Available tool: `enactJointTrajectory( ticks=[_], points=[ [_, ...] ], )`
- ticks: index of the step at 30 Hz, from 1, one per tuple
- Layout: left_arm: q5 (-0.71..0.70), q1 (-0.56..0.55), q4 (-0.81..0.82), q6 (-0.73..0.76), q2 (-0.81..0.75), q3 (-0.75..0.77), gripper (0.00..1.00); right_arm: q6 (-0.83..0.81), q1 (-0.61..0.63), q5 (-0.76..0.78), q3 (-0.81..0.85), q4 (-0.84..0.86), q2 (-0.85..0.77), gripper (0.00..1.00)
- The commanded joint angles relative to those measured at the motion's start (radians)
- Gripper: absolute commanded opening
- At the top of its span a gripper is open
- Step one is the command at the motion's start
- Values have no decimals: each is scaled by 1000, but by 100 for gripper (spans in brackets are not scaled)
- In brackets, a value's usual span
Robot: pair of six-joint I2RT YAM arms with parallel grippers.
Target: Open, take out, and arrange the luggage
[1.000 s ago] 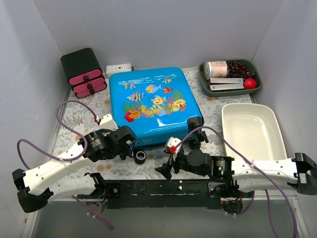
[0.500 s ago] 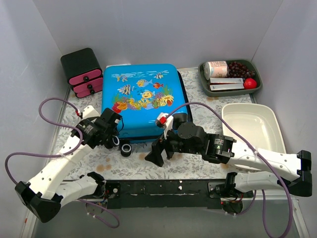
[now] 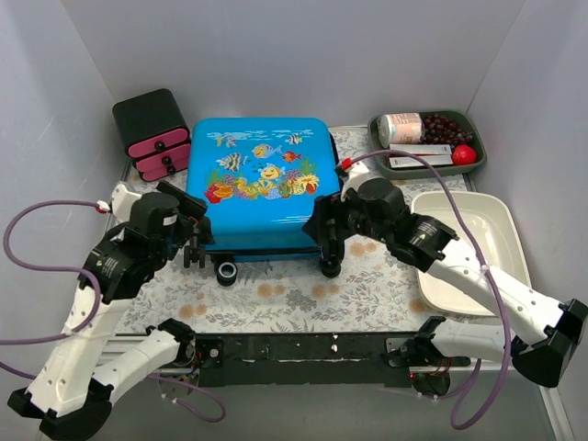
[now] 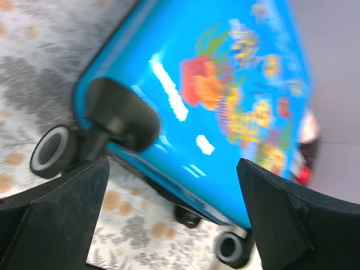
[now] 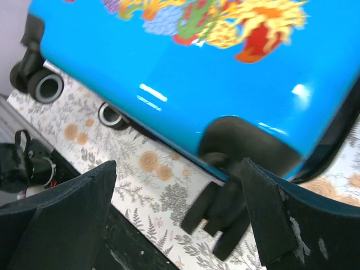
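The luggage (image 3: 262,184), a bright-blue hard-shell case with a fish print, lies flat and closed on the floral mat. Its black wheels face the arms. My left gripper (image 3: 193,246) is open at the near left corner, holding nothing. In the left wrist view the luggage (image 4: 225,101) fills the top, with a corner wheel (image 4: 53,152) just beyond my left gripper (image 4: 174,225). My right gripper (image 3: 327,246) is open at the near right corner. In the right wrist view a black wheel (image 5: 225,214) of the luggage (image 5: 185,73) hangs between the spread jaws of my right gripper (image 5: 174,219).
A small black box with pink drawers (image 3: 156,133) stands at the back left, close to the luggage. A green tray (image 3: 477,163) at the back right holds a can, grapes and a red ball. A white tub (image 3: 469,243) lies on the right, under the right arm.
The luggage has turned square and shifted back and left. My left gripper has opened. Both grippers have moved up to the case's near corners.
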Motion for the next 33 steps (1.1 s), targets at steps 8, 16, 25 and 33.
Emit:
enactJointTrajectory(
  ticks=[8, 16, 25, 33],
  points=[
    [533, 3, 395, 228, 144, 76, 98, 0, -352, 132, -11, -83, -41, 96],
    [769, -162, 615, 245, 273, 47, 98, -41, -530, -41, -122, 85, 63, 95],
    [432, -465, 504, 259, 497, 151, 98, -89, -538, -239, -143, 240, 257, 88],
    [295, -542, 432, 226, 635, 212, 98, -103, -538, -243, -191, 294, 367, 79]
  ],
)
